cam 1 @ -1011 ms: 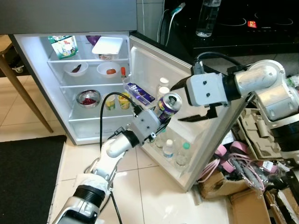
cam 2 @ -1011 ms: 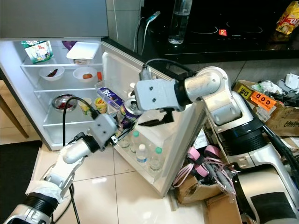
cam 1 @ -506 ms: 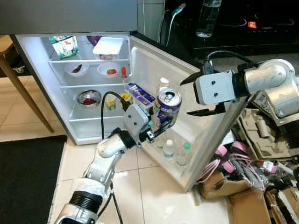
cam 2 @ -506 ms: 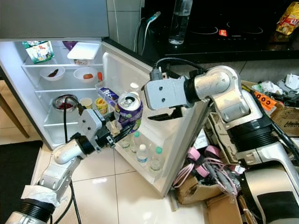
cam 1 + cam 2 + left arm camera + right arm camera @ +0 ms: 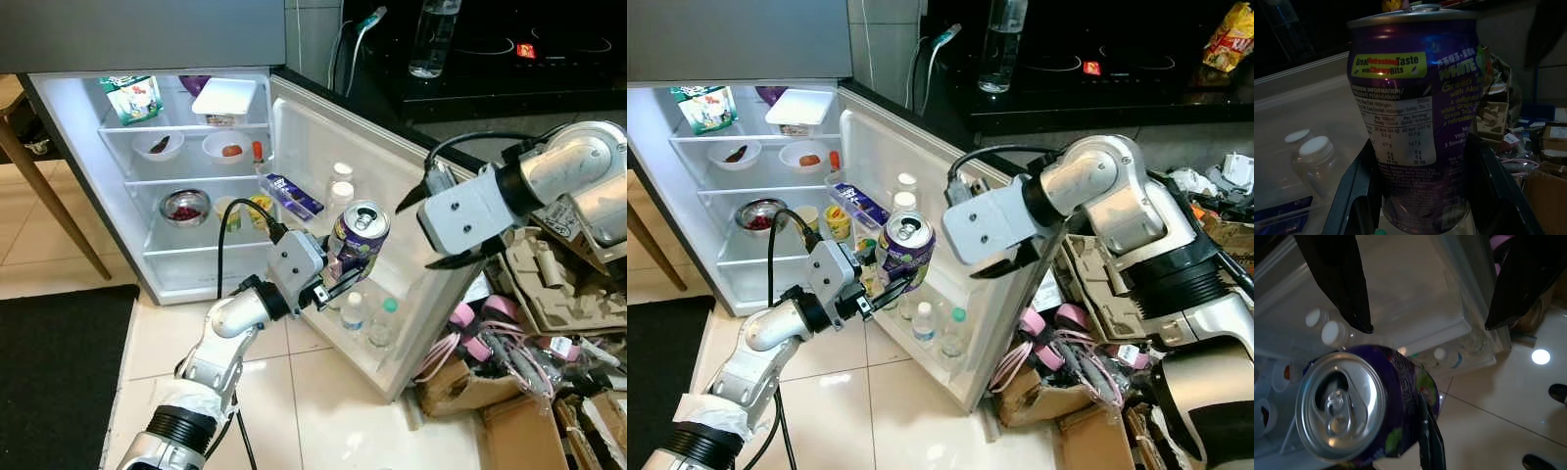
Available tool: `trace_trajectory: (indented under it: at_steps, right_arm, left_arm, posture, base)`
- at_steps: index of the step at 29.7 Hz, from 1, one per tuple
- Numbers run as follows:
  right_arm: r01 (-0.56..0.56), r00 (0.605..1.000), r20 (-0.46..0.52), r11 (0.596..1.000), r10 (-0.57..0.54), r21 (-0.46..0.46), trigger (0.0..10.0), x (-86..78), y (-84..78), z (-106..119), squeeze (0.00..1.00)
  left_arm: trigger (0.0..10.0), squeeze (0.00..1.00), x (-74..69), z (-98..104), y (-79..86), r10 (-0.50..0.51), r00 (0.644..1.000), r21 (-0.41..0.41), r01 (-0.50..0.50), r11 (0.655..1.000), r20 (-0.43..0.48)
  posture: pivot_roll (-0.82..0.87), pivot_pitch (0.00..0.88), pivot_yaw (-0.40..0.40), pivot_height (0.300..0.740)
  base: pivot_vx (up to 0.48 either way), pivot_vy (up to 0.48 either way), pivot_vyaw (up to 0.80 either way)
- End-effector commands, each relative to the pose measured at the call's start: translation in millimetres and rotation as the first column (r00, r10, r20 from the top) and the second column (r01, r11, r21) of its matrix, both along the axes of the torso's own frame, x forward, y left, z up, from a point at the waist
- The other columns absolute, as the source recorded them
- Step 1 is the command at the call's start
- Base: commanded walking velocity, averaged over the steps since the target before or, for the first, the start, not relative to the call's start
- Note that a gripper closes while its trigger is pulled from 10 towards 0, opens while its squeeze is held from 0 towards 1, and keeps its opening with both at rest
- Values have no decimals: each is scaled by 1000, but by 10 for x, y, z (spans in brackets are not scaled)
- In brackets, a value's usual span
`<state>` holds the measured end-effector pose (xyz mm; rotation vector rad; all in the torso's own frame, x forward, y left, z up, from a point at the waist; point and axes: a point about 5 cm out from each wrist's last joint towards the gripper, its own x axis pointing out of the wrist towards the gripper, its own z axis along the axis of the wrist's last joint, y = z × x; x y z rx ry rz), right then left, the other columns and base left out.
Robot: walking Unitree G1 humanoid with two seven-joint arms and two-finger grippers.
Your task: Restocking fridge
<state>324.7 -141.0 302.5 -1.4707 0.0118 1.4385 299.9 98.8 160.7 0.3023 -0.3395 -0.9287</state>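
Note:
A purple drink can (image 5: 359, 235) is held upright in front of the open fridge door (image 5: 323, 137), with my left gripper (image 5: 343, 272) shut on its lower half. The left wrist view shows the can's label (image 5: 1410, 112) between the two black fingers (image 5: 1354, 193). My right gripper (image 5: 413, 236) hangs open just right of the can, not touching it. From the right wrist view I look down on the can's silver top (image 5: 1339, 404) below the spread fingertips (image 5: 1359, 318). Small water bottles (image 5: 355, 313) stand in the door's lower shelf.
The fridge shelves (image 5: 186, 176) hold bowls, cups, a carton and a white box. White-capped bottles (image 5: 342, 180) and a blue packet (image 5: 292, 196) sit in the upper door shelf. Cardboard and pink clutter (image 5: 509, 343) lie on the floor at right. A black mat (image 5: 54, 372) is at left.
My right gripper has drawn back to the right and a little down, away from the can. The left gripper has kept hold of the can and lifted it slightly.

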Motion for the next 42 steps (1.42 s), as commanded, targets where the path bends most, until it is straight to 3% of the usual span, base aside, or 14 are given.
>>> trace_trajectory:
  at_steps: [1, 7, 13, 30, 34, 42]
  right_arm:
    - [-37, 999, -14, 999, 37, -4, 10000, -30, 63, -12, 0]
    - [-73, 997, -27, 997, 74, 27, 10000, -30, 183, -46, 0]
    - [-70, 997, -17, 997, 70, 34, 10000, -17, 202, -38, 0]
    - [-23, 1000, 8, 999, 22, 23, 10000, 19, 170, -31, 0]
    - [152, 982, 104, 988, -154, 26, 10000, 229, -17, -53, 0]
    - [333, 937, 84, 940, -338, 70, 10000, 273, -353, -149, 0]
  left_arm:
    - [10000, 0, -2, -32, -15, -13, 1000, 43, 14, 999, -8]
    - [10000, 0, -28, -129, -63, -40, 999, 104, 43, 994, -28]
    - [10000, 0, -41, -160, -80, -47, 998, 116, 51, 992, -34]
    - [10000, 0, 17, -146, -72, -10, 1000, 91, 12, 996, -26]
    - [10000, 0, 81, -10, -26, 46, 999, -46, -46, 998, -14]
    - [10000, 0, 101, 98, -24, 62, 998, -156, -63, 986, -8]
  posture:
    - [-169, 42, -44, 740]
    - [-166, 38, -41, 740]
    - [-165, 34, -39, 740]
    - [-169, 25, -33, 740]
    - [-168, 27, -35, 740]
    - [-174, 33, -29, 740]
  base:
    - [0, 0, 0]
    - [0, 0, 0]
    - [0, 0, 0]
    - [0, 0, 0]
    - [0, 0, 0]
    - [0, 0, 0]
